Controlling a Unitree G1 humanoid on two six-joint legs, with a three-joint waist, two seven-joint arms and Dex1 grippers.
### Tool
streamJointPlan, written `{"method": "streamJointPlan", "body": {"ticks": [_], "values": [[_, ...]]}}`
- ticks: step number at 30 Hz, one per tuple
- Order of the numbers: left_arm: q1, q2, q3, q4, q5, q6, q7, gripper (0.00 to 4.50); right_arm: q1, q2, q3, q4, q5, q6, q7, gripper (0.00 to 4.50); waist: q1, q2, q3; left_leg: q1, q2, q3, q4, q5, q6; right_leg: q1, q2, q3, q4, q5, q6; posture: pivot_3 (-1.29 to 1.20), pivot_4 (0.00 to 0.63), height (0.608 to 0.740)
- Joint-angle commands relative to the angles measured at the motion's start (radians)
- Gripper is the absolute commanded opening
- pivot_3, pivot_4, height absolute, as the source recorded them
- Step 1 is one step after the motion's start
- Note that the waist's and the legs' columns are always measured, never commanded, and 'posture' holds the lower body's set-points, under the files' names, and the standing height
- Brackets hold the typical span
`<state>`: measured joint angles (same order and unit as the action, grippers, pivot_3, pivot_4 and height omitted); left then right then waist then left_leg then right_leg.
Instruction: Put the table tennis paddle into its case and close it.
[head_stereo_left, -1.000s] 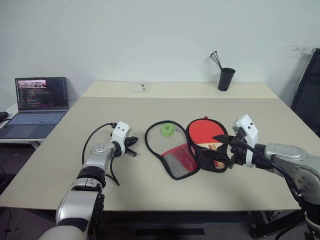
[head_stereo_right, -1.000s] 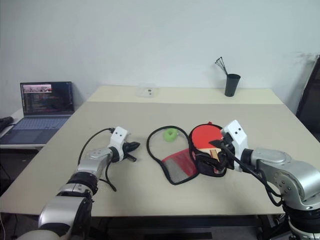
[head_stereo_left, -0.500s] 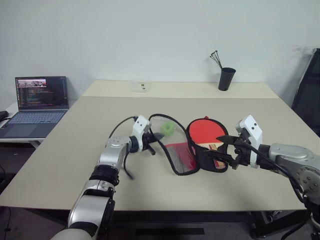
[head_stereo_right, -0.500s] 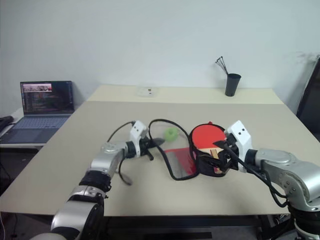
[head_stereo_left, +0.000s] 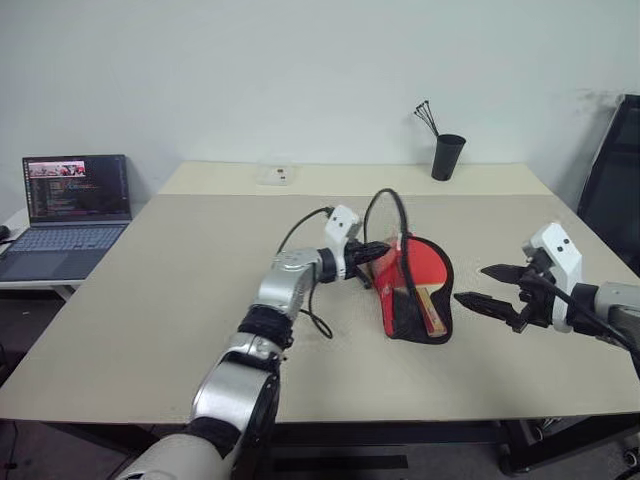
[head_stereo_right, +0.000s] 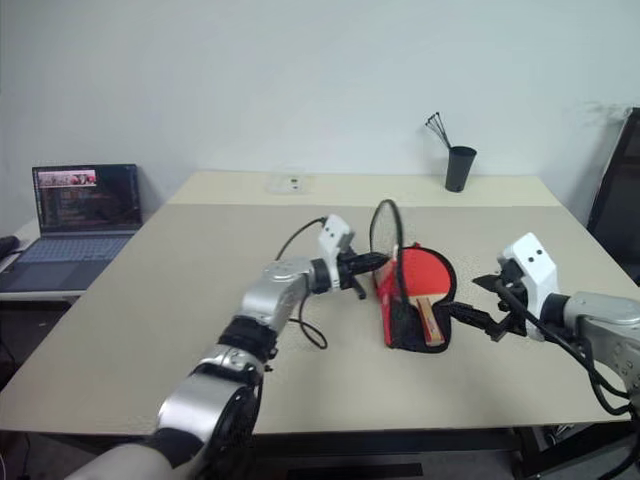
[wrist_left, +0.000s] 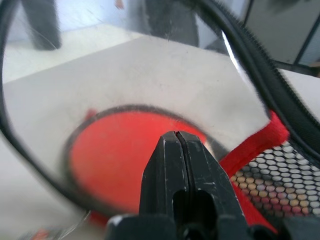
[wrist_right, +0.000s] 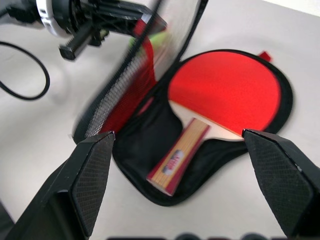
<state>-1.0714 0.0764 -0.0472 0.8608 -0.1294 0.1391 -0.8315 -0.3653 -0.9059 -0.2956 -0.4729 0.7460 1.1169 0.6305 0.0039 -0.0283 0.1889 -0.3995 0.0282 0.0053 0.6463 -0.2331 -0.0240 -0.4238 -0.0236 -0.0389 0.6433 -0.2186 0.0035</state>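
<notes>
While the paddle (head_stereo_left: 425, 268) lay in the open case (head_stereo_left: 412, 325) mid-table, the left gripper (head_stereo_left: 380, 250) stood pinched together against the raised flap. From the left wrist, its fingers (wrist_left: 176, 172) were pressed tight before the red face. From the right wrist, the right gripper (wrist_right: 177, 142) gaped wide, empty, beside the case.

Count on table (head_stereo_left: 150, 300): 1 paddle (wrist_right: 225, 92), 1 case (head_stereo_left: 415, 325), 1 black cup (head_stereo_left: 446, 157) w/ sticks (no. unclear), 1 small clear box (head_stereo_left: 277, 175), 1 green object. Off to side: 1 laptop (head_stereo_left: 70, 205). Grippers: 2, left gripper (head_stereo_left: 384, 250), right gripper (head_stereo_left: 490, 288).
</notes>
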Motion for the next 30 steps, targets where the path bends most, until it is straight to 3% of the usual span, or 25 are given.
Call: {"method": "streamJointPlan", "body": {"ticks": [1, 8, 11, 15, 23, 30], "values": [[-0.075, -0.027, 0.006, 0.099, 0.022, -0.101, 0.045, 0.02, -0.012, -0.006, -0.022, -0.014, -0.002, -0.021, -0.011, 4.5, -0.002, 0.0, 0.0, 0.0, 0.0, 0.0, 0.0, 0.0, 0.0, 0.0, 0.0, 0.0, 0.0, 0.0, 0.0, 0.0, 0.15, 0.74], [-0.053, 0.035, 0.05, 0.085, -0.018, -0.157, -0.013, 0.02, -0.035, 0.059, 0.025, 0.018, -0.02, -0.028, -0.066, 4.5, -0.011, 0.0, 0.0, 0.001, 0.001, 0.001, 0.0, -0.001, 0.001, 0.0, 0.001, 0.0, 0.0, 0.0, 0.0, 0.0, 0.15, 0.74], [0.018, 0.091, 0.082, -0.047, -0.088, -0.114, -0.122, 0.02, -0.043, 0.117, 0.057, 0.042, -0.029, -0.026, -0.096, 4.5, -0.014, 0.0, 0.0, 0.001, 0.002, 0.001, -0.001, -0.001, 0.001, 0.0, 0.002, 0.001, 0.001, 0.0, 0.0, 0.0, 0.15, 0.74], [0.18, 0.221, 0.122, -0.354, -0.218, 0.066, -0.255, 0.02, -0.067, 0.191, 0.126, 0.135, -0.089, -0.059, -0.135, 4.5, -0.02, 0.0, 0.0, 0.001, 0.002, 0.001, -0.001, 0.0, 0.001, -0.001, 0.002, 0.002, 0.001, 0.0, 0.0, 0.0, 0.15, 0.74], [0.396, 0.418, 0.19, -0.761, -0.351, 0.299, -0.237, 0.02, -0.22, 0.336, 0.184, 0.507, -0.246, -0.19, -0.217, 4.5, -0.019, 0.0, 0.0, 0.002, 0.002, 0.0, 0.0, 0.0, 0.001, 0.0, 0.001, 0.003, 0.002, 0.0, 0.0, 0.0, 0.15, 0.74], [0.448, 0.442, 0.195, -0.861, -0.385, 0.344, -0.165, 0.02, -0.326, 0.365, 0.24, 0.831, -0.393, -0.343, -0.192, 4.5, -0.005, 0.0, 0.0, 0.001, 0.001, 0.0, 0.0, 0.0, 0.001, 0.0, 0.001, 0.003, 0.001, 0.0, 0.0, 0.0, 0.15, 0.74]]}}
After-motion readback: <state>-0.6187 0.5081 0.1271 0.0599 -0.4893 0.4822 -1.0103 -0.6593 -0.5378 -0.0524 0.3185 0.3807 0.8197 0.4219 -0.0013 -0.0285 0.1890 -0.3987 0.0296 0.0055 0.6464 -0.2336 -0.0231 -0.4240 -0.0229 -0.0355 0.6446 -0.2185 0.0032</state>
